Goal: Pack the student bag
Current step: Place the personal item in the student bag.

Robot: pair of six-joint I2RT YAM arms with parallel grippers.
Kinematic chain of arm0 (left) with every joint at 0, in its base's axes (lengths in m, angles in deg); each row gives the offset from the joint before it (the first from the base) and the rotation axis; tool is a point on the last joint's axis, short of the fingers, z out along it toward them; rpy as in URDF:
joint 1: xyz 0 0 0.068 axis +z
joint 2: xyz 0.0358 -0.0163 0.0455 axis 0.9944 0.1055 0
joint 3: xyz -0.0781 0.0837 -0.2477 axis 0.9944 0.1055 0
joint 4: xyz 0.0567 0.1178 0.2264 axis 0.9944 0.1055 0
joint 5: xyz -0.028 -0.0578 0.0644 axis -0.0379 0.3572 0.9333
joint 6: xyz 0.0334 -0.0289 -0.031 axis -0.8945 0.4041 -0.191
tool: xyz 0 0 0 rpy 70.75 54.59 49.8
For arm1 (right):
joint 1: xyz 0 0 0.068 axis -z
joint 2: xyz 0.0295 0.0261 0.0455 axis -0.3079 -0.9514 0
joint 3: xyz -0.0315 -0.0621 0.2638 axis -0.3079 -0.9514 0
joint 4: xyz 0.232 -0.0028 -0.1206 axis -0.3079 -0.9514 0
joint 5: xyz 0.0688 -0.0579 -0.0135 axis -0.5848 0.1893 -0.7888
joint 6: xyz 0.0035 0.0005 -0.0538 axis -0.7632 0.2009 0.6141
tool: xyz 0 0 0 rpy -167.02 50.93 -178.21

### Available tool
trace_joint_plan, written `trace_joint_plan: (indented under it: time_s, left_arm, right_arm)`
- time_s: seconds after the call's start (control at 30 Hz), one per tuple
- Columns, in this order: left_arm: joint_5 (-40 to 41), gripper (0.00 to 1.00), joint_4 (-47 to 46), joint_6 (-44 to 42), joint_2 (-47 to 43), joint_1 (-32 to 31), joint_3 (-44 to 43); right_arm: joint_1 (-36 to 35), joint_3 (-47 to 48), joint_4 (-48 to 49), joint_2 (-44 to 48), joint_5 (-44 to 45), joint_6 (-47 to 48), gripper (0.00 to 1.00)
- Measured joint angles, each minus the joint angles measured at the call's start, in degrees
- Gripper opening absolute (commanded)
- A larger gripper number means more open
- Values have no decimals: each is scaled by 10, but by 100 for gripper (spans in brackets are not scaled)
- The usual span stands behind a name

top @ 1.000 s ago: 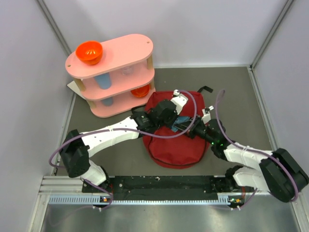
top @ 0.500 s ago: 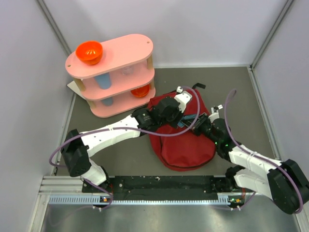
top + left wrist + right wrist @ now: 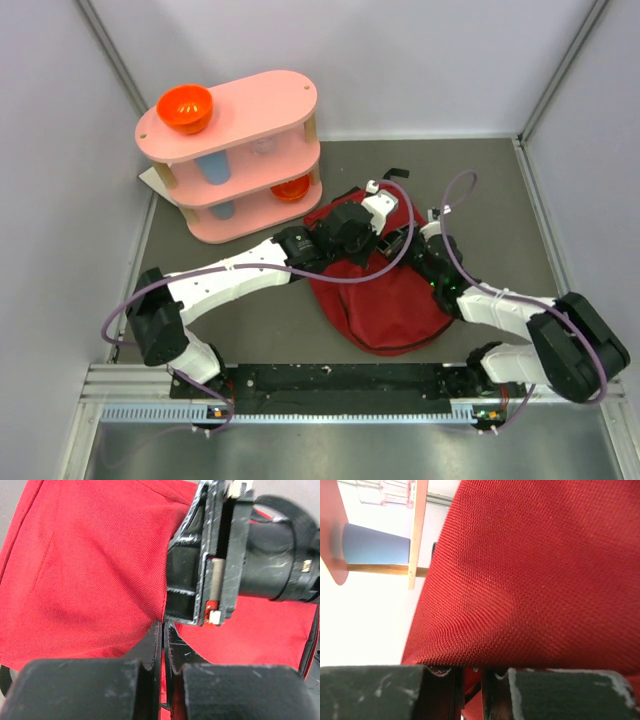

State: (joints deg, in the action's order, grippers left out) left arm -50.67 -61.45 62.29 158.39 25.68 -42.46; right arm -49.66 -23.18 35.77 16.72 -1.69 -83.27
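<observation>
Packing looks unfinished: left hand [image 3: 164, 630] and right hand [image 3: 472, 675] clench the large dark red fabric backpack [image 3: 390, 305] mid-frame, contents unseen.

Both arms reach forward, wrists meeting: left gripper [image 3: 163, 627] pinched shut, right gripper [image 3: 472, 672] just beyond its tips, clamping student bag [image 3: 395, 305] fabric.

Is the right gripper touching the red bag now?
Touching. In the right wrist view, the right gripper has its jaws almost closed, and a fold of the bag is pinched in the narrow gap between them.
</observation>
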Motion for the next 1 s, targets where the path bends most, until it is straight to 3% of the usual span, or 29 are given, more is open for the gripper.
trace_joint_plan:
  time_s: [0.43,0.57,0.77,1.0]
  left_arm:
    - [35,0,2,0,0,2,0]
    - [45,0,-1,2,0,3,0]
    - [59,0,-3,7,-3,4,0]
    - [63,0,-9,28,-20,-3,9]
  right_arm:
    - [-50,38,168,-174,69,41,6]
    - [-52,55,185,-197,80,54,27]
    - [-53,52,167,-189,103,70,50]
    - [-53,23,25,-68,118,107,62]
